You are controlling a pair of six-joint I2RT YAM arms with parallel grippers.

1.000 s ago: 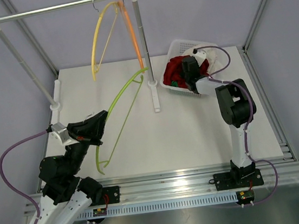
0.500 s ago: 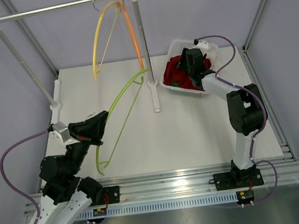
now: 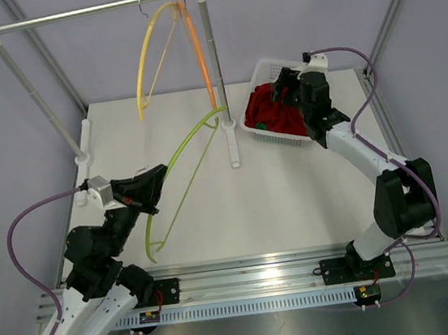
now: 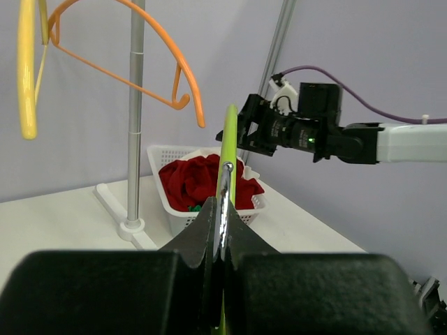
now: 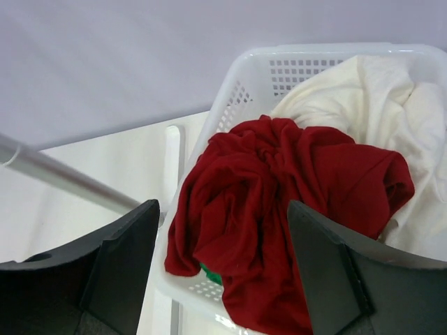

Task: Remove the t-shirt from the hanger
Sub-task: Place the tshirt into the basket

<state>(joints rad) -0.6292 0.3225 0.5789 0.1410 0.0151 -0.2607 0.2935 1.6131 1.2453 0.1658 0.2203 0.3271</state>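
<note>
Up and away from the basket (image 5: 307,59) went the right gripper (image 3: 286,86) since the earlier picture, when it was low down on the clothes, and its arm was bent more at the elbow than before. Its jaws stood wide apart and held nothing. The red t-shirt (image 5: 279,195) lay in a crumpled heap inside the white basket, partly on top of a cream cloth (image 5: 391,118), and right below the open gripper. The shirt was no longer on any hanger, so the job looked as good as done. The left gripper (image 4: 221,202) was clenched tight on the middle of the green hanger (image 4: 229,136), by its hook, which was bare. One half of the hanger's long curve ran from that gripper toward the pole (image 3: 216,70) and the basket, and its far tip was near the pole; it could not be told if they touched. The right arm was much nearer the shirt, and the left arm was well apart from it. The basket sat on the flat white worktop (image 3: 292,192), just beside the foot of the pole. A yellow hanger (image 3: 148,50) and an orange hanger (image 3: 195,48) hung bare on the rail above. The right arm probably only had to pull back, and it had open room on its own side to do so.
</note>
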